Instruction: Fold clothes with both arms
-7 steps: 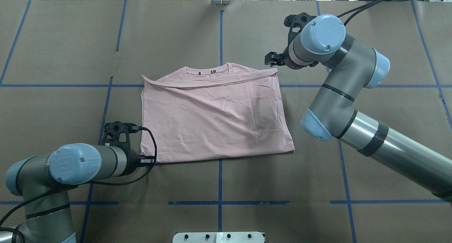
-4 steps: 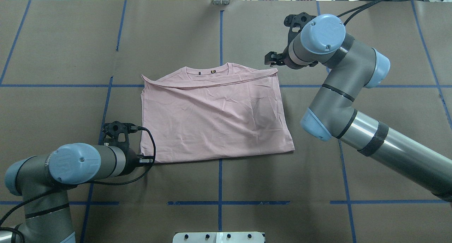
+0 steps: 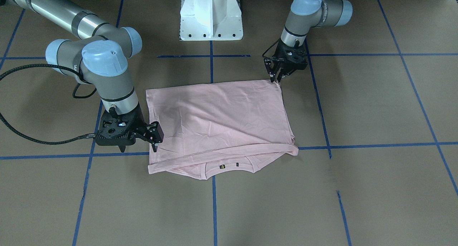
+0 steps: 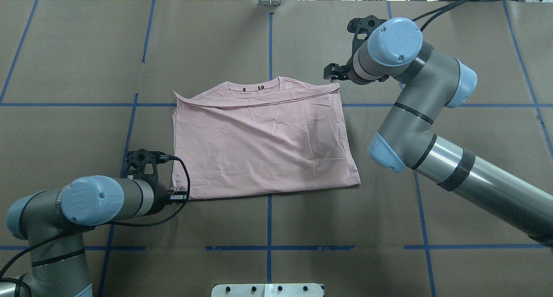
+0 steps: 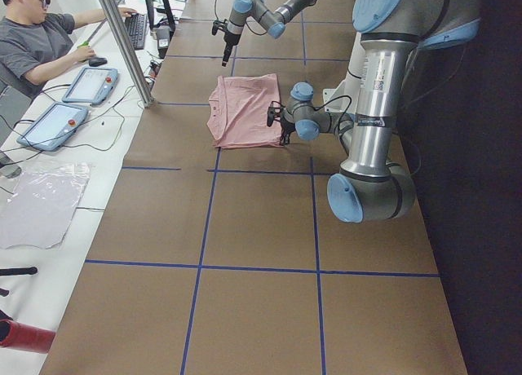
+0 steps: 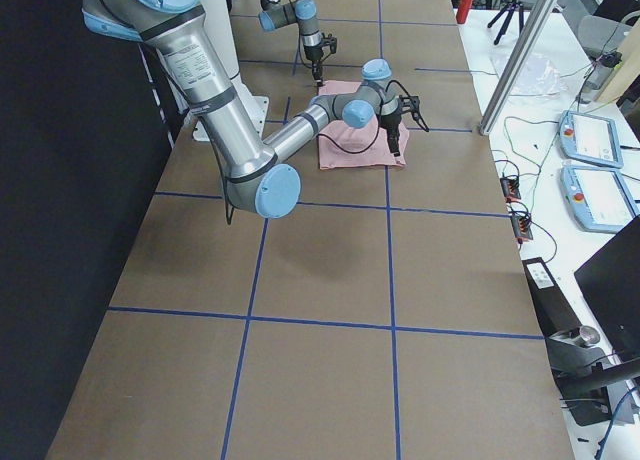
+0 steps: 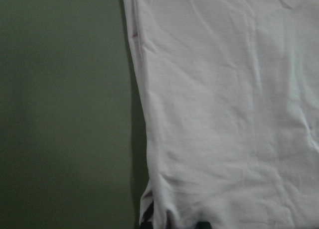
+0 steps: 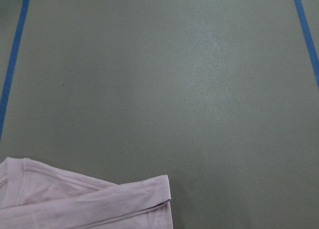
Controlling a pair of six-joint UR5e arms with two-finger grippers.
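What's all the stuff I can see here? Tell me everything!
T-shirt: one, pale pink, folded, flat on the middle of the table.
Table: one, brown cover.
Tape lines: many, blue, a grid across the table.
Base: one, white, at the robot's edge of the table.
Person: one, grey shirt, at a side desk.
Tablets: two, grey-blue, on that desk.
Left arm: one, silver with blue caps.
Right arm: one, the same colours.
Left gripper: one, black, seems to pinch a hem-end corner of the T-shirt.
Right gripper: one, black, beside the T-shirt's edge near the collar end.
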